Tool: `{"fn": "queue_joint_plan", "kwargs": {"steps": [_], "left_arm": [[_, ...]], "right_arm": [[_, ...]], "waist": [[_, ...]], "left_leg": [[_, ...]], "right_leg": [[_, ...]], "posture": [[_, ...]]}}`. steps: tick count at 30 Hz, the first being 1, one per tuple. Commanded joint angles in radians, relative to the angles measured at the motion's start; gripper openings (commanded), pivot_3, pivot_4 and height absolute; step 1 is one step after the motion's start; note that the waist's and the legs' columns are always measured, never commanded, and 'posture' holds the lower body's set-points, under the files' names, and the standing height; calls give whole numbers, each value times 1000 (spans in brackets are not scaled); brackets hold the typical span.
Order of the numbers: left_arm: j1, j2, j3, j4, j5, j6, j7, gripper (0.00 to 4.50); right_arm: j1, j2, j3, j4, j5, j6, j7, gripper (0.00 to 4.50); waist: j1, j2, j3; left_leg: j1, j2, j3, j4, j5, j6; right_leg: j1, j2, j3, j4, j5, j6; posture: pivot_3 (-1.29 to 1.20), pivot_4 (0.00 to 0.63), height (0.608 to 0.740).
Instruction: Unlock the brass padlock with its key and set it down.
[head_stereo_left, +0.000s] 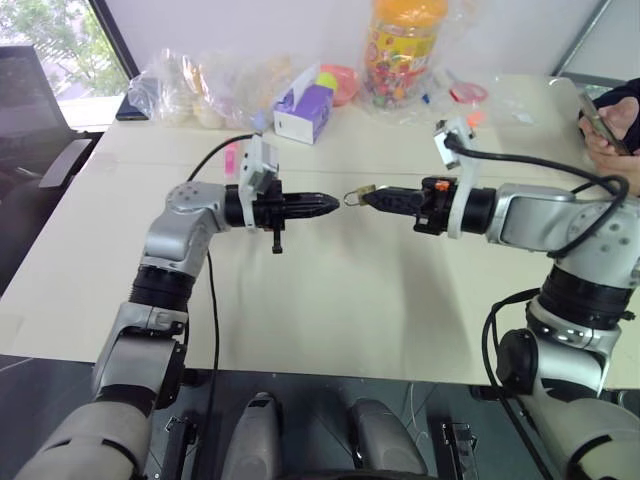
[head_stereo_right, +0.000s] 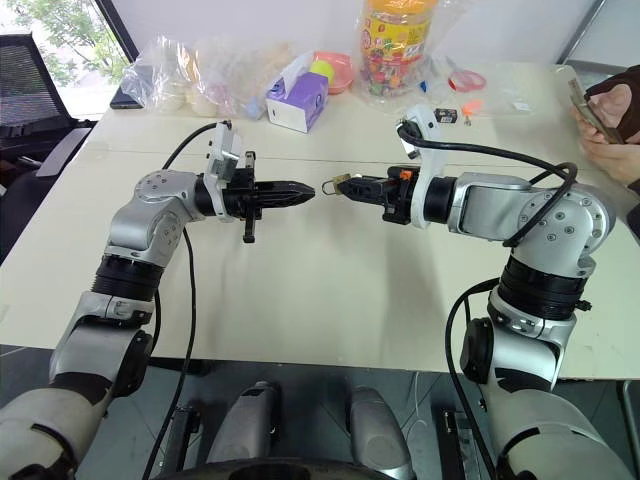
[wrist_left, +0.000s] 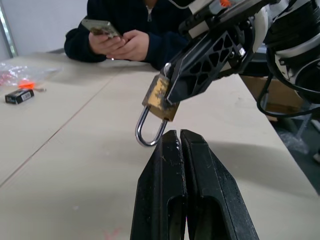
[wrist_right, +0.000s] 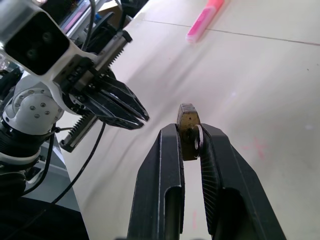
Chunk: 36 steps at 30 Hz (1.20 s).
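Note:
My right gripper (wrist_right: 189, 131) is shut on the brass padlock (wrist_right: 188, 122), holding it by the body in mid-air above the table (head_stereo_left: 330, 300). In the left wrist view the padlock (wrist_left: 159, 100) hangs with its silvery shackle (wrist_left: 148, 133) looped downward and closed. My left gripper (head_stereo_left: 335, 205) points level at it from the opposite side, fingers (wrist_left: 200, 170) pressed shut, its tip just short of the padlock. Nothing shows between those fingers. The key is hidden.
A person holding a phone (head_stereo_left: 606, 118) sits at the table's far right corner. Along the back stand a tissue box (head_stereo_left: 303, 108), a candy jar (head_stereo_left: 405, 50) and plastic bags (head_stereo_left: 200, 85). A pink marker (wrist_right: 204, 20) and a small black gadget (wrist_left: 19, 95) lie on the table.

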Motion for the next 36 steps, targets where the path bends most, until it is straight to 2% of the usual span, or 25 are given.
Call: {"fn": "queue_joint_plan", "kwargs": {"steps": [1,11,21,28,36], "left_arm": [[-15,-20,18,14,10,-29,22,51],[-66,-90,42,114,16,-54,74,51],[-111,-111,106,140,-34,33,96,51],[-69,-70,73,150,49,-43,78,51],[-61,-18,96,224,116,-170,128,51]], "right_arm": [[-38,6,-29,-17,51,7,-10,0],[-34,26,-40,-37,185,7,-89,0],[2,5,-25,-45,274,-4,-167,0],[64,-21,-11,-6,229,-34,-186,0],[157,32,-34,153,156,-135,-196,0]], "waist": [[1,0,0],[0,0,0],[0,0,0],[0,0,0],[0,0,0]], "left_leg": [[0,0,0,0,0,0],[0,0,0,-1,0,0],[0,0,0,-2,0,0],[0,0,0,-4,0,0],[0,0,1,-4,1,-1]], "right_leg": [[0,0,0,0,0,0],[0,0,0,-1,0,0],[-1,0,0,-1,0,0],[-1,0,0,-2,0,0],[-1,0,0,-2,0,0]], "posture": [[0,150,740],[0,150,740],[0,150,740],[0,150,740],[0,150,740]]}}
